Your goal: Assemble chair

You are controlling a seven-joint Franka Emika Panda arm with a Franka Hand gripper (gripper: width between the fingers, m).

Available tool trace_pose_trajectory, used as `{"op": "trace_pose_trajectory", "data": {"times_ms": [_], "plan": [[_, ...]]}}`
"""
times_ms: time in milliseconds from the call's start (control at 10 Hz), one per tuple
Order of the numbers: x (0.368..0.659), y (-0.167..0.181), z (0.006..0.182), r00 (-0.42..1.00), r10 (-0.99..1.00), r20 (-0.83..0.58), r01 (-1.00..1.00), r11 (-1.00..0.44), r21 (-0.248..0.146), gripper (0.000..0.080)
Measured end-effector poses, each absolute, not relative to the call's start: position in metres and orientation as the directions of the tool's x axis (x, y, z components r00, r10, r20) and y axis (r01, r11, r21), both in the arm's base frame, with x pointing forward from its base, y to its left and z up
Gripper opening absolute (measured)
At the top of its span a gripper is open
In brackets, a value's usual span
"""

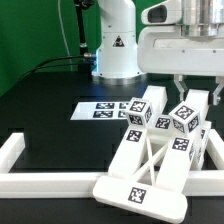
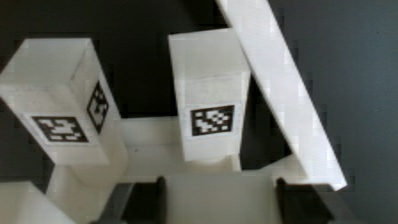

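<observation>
The chair (image 1: 150, 150), matte white with an X-braced panel and tagged square legs, lies by the table's (image 1: 40, 100) front rail (image 1: 60, 180); the gripper (image 1: 189, 97) straddles one leg (image 2: 214, 100), fingers apart, contact unclear; its upper body is cropped; the marker board (image 1: 100, 110) lies behind.

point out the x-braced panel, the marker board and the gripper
x-braced panel (image 1: 150, 168), exterior view, centre of the cross brace
marker board (image 1: 102, 110), exterior view, flat top face
gripper (image 1: 192, 90), exterior view, midway between the fingertips
</observation>
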State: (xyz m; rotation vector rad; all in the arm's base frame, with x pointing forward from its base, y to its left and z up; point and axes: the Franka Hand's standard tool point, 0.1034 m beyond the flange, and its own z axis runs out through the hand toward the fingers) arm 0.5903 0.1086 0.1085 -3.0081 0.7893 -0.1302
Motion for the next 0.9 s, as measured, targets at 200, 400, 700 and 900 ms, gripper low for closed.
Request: {"op": "trace_pose_trajectory", "data": {"times_ms": [200, 400, 700, 900], "plan": [[0.590, 0.108, 0.108, 0.869, -0.490, 0.074, -0.487, -0.872, -0.049, 0.0285], [0.590, 0.108, 0.108, 0.869, -0.489, 0.074, -0.487, -0.872, -0.048, 0.0285], [0.588, 0.114, 0.102, 0.891, -0.439, 0.115, -0.438, -0.898, -0.033, 0.0286], [0.590, 0.099, 0.097, 0.969, -0.184, 0.164, -0.187, -0.982, 0.006, 0.0287]]}}
